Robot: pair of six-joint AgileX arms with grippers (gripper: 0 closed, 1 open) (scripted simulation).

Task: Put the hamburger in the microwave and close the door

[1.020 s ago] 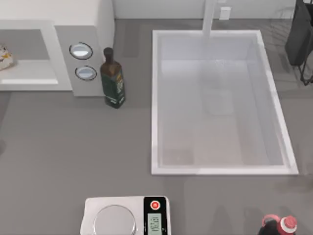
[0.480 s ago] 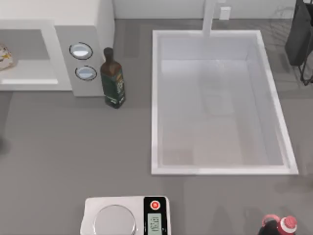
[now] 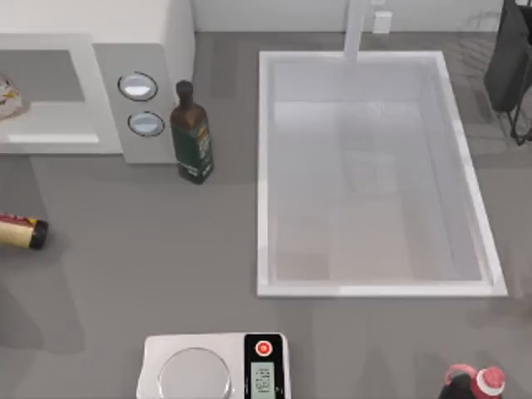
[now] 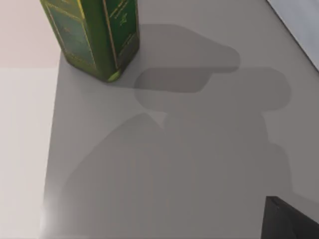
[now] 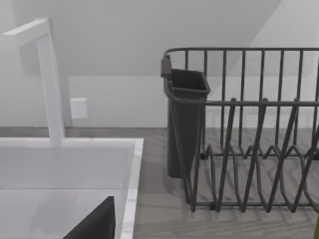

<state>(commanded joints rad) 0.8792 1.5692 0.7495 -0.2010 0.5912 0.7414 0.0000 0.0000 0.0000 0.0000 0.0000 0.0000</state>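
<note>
Grey tabletop [image 3: 141,249] all around, and the small pale tan hamburger [image 3: 8,96] already sits inside the grey cavity of the big white boxy microwave [image 3: 100,50] at the top view's left, so I judge door-closing is the step: sweep the panel smoothly, clear of the dark green glass bottle [image 3: 192,133] beside the knobs. That hamburger is a roundish lump with no clear long axis, and whether either gripper is spread or pressed together I cannot tell.
</note>
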